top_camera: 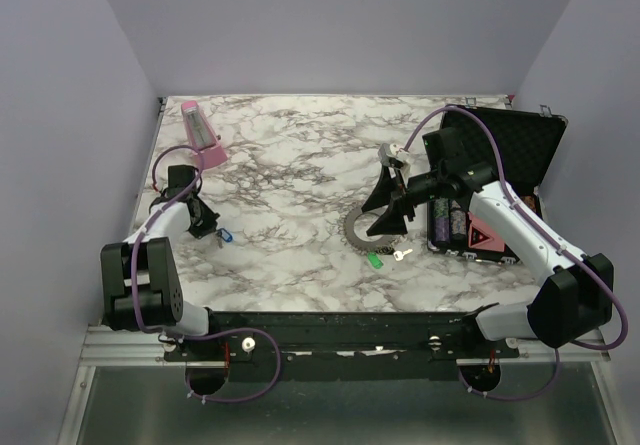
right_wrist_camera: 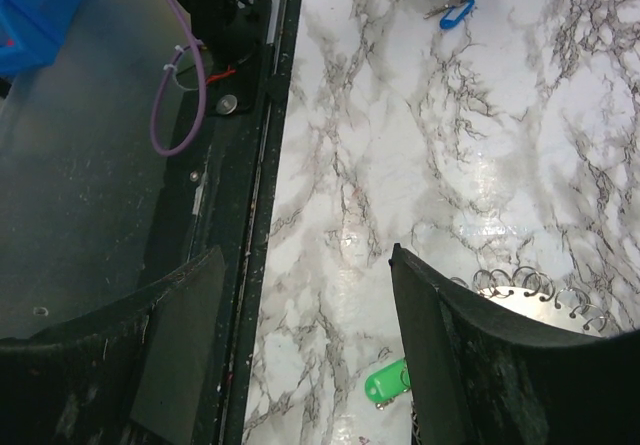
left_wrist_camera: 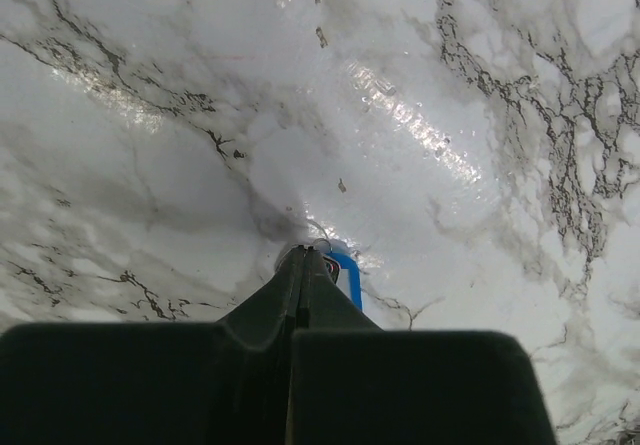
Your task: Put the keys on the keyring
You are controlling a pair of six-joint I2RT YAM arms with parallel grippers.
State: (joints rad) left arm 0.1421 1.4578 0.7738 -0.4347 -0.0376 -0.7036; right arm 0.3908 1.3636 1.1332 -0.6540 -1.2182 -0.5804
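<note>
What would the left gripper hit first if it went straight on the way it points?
The left gripper would probably meet the marble tabletop just past its tips, beside the blue key.

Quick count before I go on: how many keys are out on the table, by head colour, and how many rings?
Blue-headed key: 1
Green-headed key: 1
Keyring: 1
Total: 3 things, made up of 2 keys and 1 ring.
</note>
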